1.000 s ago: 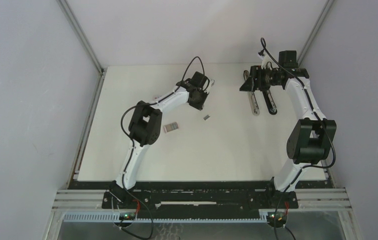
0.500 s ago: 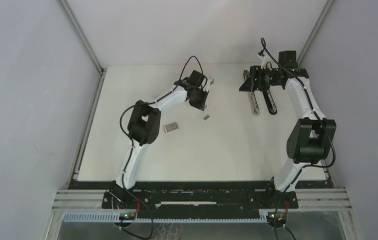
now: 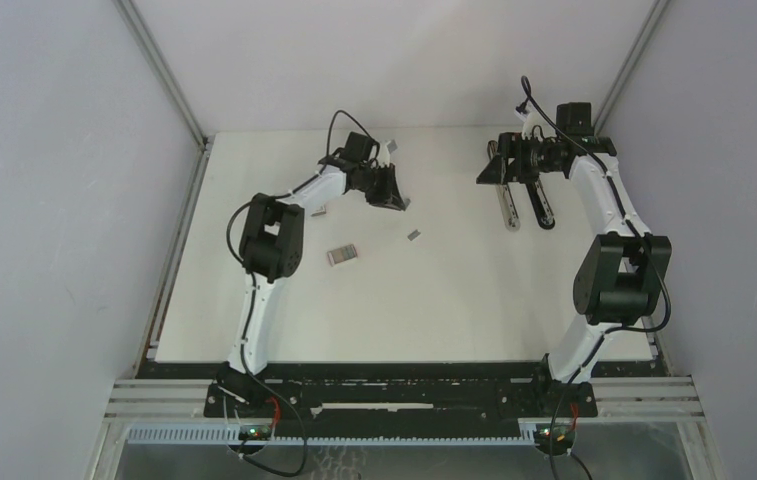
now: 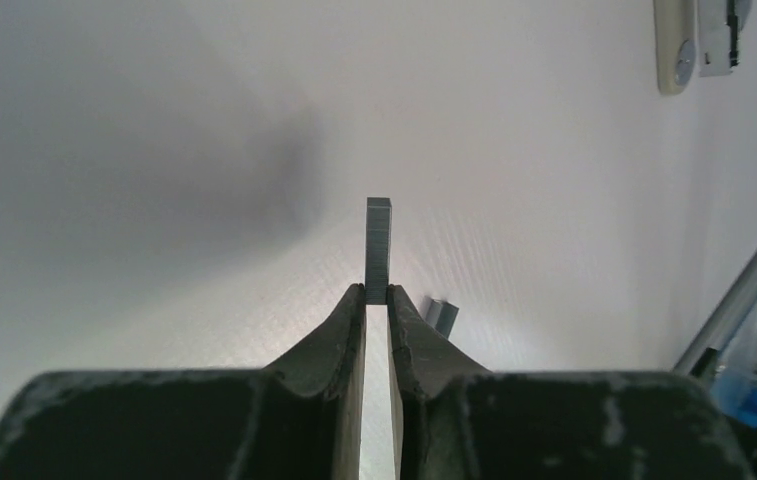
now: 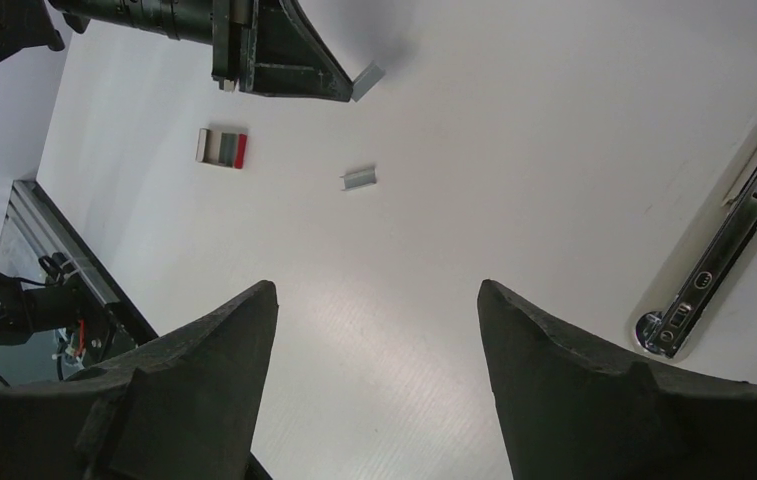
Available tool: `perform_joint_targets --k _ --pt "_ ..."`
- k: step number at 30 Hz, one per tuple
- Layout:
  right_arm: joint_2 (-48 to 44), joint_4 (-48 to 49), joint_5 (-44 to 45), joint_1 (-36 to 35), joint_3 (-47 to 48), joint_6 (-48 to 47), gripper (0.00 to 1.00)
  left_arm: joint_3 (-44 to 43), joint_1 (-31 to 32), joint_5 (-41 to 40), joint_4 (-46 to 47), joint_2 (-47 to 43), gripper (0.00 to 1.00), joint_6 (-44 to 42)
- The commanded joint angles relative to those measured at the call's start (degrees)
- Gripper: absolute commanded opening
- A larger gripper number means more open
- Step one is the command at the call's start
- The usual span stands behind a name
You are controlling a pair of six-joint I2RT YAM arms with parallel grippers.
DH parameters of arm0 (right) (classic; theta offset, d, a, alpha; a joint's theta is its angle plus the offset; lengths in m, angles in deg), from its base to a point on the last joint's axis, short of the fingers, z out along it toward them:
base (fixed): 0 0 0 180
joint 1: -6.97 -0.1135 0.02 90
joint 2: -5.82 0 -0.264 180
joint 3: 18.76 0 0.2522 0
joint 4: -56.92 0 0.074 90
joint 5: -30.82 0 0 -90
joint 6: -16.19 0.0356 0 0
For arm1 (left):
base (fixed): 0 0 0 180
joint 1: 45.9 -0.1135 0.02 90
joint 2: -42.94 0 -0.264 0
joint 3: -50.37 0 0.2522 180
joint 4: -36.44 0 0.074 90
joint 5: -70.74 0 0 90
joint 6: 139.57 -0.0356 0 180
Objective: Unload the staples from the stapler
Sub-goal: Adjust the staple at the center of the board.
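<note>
A white bench [image 3: 454, 300] is seen from above, with two robot arms reaching over it. The left jaws are clenched on a short grey strip of staples [image 4: 378, 245]. They pinch its lower end flat between the two pads, so most of the strip stands out beyond the tips. It appears lifted clear of the bench.

A second strip [image 4: 441, 316] lies loose on the bench just beside those jaws, untouched.

The right jaws are spread wide and hold nothing. They hang over the far right of the bench, near the stapler [image 3: 507, 210], which lies swung open in two long parts side by side. In the right wrist view the loose strip sits well ahead of the open jaws, roughly centred between them. A small box [image 5: 224, 147] lies further off.

The strips look very light, thin and stiff, but are probably brittle: joined staples tend to snap apart if bent. The smooth metal may also slip. The safest hold seems to be across the flat sides, near the middle. The loose strip would likely need a pinch across its narrow width.
</note>
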State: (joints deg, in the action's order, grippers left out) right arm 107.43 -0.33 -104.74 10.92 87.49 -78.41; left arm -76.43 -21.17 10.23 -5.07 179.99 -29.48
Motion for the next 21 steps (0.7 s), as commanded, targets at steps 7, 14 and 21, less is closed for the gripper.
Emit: perform_joint_targets --k 7,14,21 --pt "0.34 0.82 -2.12 -0.16 0.37 0.43 0.81 6.90 0.15 9.83 8.78 0.06 0.16 12.09" --pt "0.35 0.60 -2.90 -0.10 0.41 0.23 0.99 10.43 -0.01 10.58 12.46 -0.03 0.17 16.55" --pt "0.26 0.43 -3.21 -0.35 0.41 -0.05 1.00 10.88 -0.22 9.37 12.89 0.06 0.17 16.91"
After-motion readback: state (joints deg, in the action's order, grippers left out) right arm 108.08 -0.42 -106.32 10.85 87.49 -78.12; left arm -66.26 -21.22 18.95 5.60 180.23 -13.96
